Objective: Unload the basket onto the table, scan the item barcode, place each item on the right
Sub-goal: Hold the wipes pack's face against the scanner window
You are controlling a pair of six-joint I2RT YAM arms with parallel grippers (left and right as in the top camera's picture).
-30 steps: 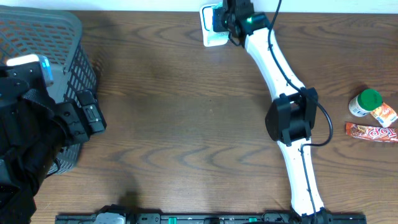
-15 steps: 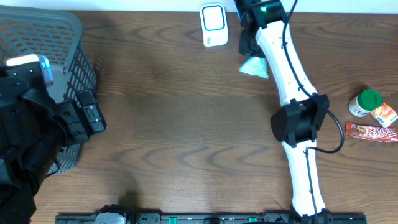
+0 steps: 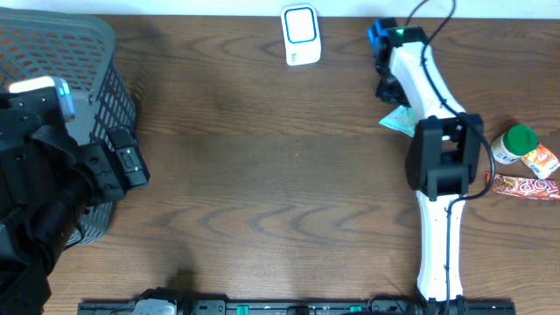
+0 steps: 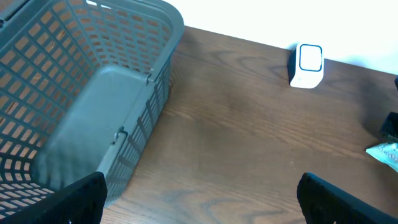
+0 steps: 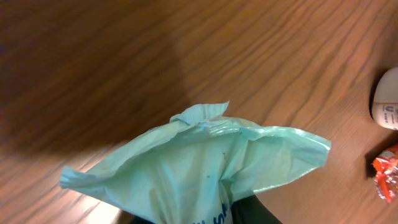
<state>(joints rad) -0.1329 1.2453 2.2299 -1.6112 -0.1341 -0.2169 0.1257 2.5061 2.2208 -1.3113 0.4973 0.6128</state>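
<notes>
Wood-grain table (image 3: 262,175), brown, with a pale wall strip along the far edge.

Item 1: pale green packet (image 5: 205,162), thin crumpled film, top seam flared. It hung off the table in the right gripper (image 3: 390,93), whose jaws were closed on its lower part. It sat to the right of the scanner and well apart from it. No barcode showed in any view.

Item 2: white scanner (image 3: 302,35), upright at the far edge, blue-framed window facing into the table.

Handling note (judgement): the printed face would need turning square to the window. The film should be held taut enough that the code lies flat, and steady, not swung.

Item 3: green-capped bottle (image 3: 510,145), orange sachet (image 3: 542,160) and red wrapped bar (image 3: 525,186), grouped at the right edge just beside the right arm's elbow. That side looked the tight one.

Item 4: grey mesh basket (image 3: 96,52), far left. The left gripper (image 4: 205,193) was beside it, jaws spread wide and holding nothing.

Clearance: bare wood lay between packet and scanner, and across the middle.
</notes>
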